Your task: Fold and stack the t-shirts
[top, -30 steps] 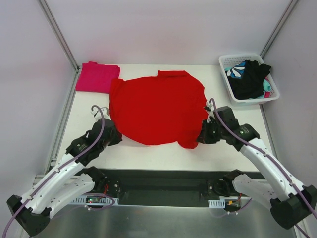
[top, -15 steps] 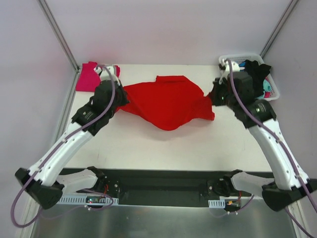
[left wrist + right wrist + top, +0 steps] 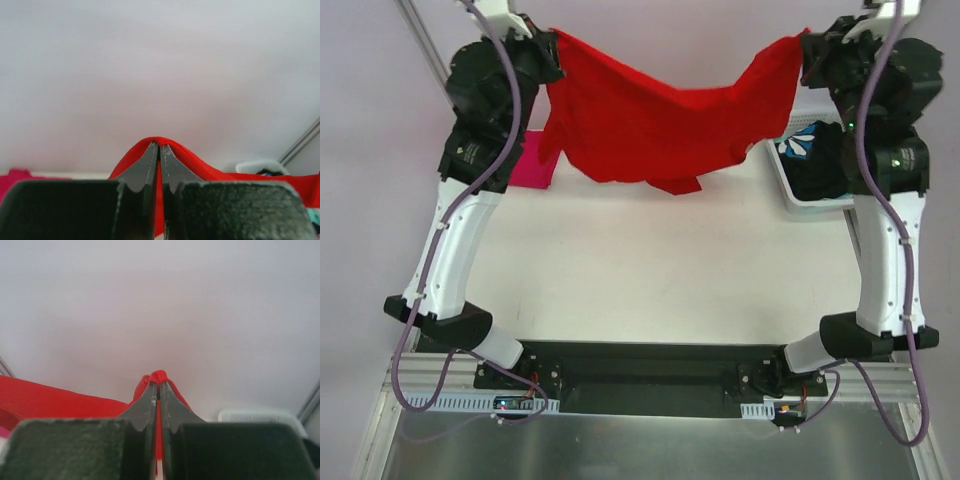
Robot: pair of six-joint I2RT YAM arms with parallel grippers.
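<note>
We start with the surface point(image 3: 670, 270): above its far edge the red t-shirt point(image 3: 650, 130) hangs in the air, strung between both arms and sagging in the middle. The basket point(image 3: 788, 175) of dark garments sits at the far right corner, and the pink t-shirt point(image 3: 535, 168) lies at the far left corner. The left jaws and right jaws each pinch tight on a thin fold of red cloth. Our worry is that bites this slim could slip if the arms pull apart. The drooping hem could also snag the basket or land bunched.
</note>
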